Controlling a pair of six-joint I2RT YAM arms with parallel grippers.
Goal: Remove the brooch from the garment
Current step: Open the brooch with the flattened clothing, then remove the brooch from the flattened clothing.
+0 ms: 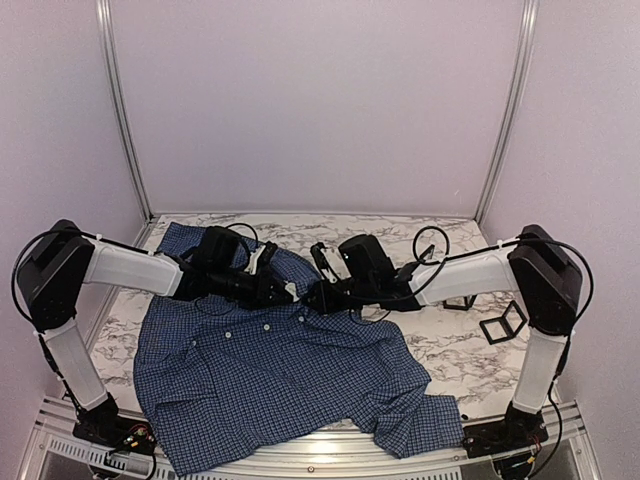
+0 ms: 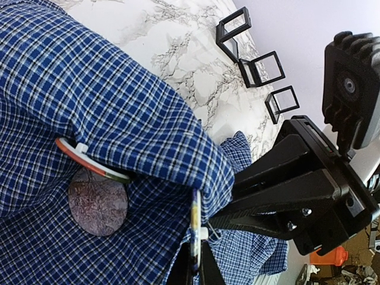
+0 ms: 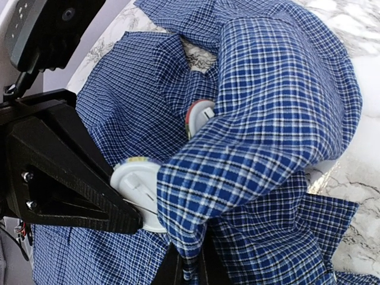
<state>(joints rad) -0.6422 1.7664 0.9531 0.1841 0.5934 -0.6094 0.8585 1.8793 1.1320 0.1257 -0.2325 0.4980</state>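
Standing edge-on, brooch (image 2: pixel 195 224) seems pinched between left jaws, under garment (image 2: pixel 119 101).

Left arm (image 1: pixel 120 268) and right arm (image 1: pixel 480 270): white tubular links, bulky black joint housings (image 1: pixel 545 275), black cables (image 1: pixel 14 285) looping at nine and three o'clock

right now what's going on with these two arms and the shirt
Both arms work at the collar end of a blue checked shirt spread on the marble table. The left gripper is shut on the edge of a round pale brooch, which still looks caught in the cloth. The right gripper pinches a fold of shirt right beside it. A second disc sits in the fabric nearby.
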